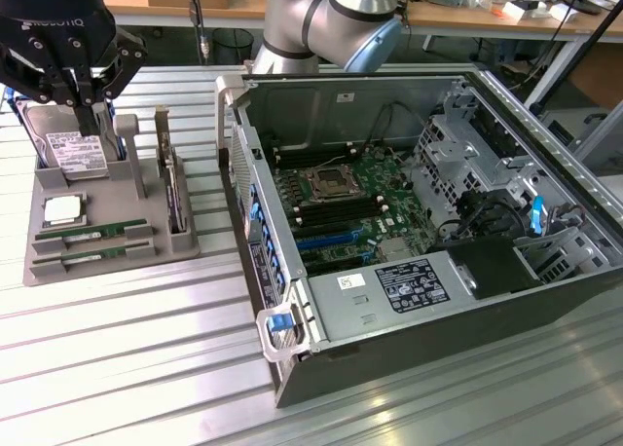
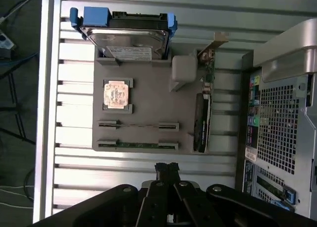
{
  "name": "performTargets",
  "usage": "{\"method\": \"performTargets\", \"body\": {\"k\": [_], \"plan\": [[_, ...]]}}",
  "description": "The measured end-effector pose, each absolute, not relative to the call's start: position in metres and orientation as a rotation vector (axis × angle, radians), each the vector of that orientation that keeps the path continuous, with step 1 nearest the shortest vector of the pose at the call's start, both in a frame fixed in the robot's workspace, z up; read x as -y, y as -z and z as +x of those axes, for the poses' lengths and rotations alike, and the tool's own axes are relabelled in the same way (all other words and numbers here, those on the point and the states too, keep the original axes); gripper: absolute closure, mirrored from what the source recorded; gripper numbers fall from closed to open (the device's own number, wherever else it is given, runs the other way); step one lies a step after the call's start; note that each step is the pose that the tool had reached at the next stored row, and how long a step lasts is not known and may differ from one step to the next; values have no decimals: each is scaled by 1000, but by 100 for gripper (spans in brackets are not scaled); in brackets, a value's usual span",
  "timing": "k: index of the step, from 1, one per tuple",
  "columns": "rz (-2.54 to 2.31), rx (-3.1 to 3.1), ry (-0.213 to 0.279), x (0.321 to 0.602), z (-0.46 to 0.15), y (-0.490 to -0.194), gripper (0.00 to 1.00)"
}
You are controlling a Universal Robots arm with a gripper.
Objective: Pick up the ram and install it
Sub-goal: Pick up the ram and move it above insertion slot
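The ram (image 1: 92, 232) lies in its slot on the gray holder (image 1: 122, 207) at the exterior view's left, with a second stick (image 1: 92, 253) just beside it on the near side. The end effector (image 1: 83, 103) hangs over the holder's far end, above the hard drive (image 1: 73, 152), its fingers pressed together and gripping nothing. The open computer case (image 1: 292, 388) stands on the counter (image 1: 127, 349) to the right. By my reading nothing is done yet: both pickup and installing remain.

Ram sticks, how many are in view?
2. The first ram stick lies in the slot next to the processor chip; the second ram stick lies in the slot beside it, at the holder's edge. Others inside the computer case may be hidden.
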State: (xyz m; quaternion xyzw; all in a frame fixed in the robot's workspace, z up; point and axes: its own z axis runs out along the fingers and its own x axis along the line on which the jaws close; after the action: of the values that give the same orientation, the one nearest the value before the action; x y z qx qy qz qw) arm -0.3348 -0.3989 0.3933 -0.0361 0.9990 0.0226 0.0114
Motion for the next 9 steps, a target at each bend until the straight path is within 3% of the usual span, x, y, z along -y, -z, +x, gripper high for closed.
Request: {"method": "performTargets", "body": {"k": [9], "plan": [[-372, -3100, -73, 399, -335, -393, 90]]}}
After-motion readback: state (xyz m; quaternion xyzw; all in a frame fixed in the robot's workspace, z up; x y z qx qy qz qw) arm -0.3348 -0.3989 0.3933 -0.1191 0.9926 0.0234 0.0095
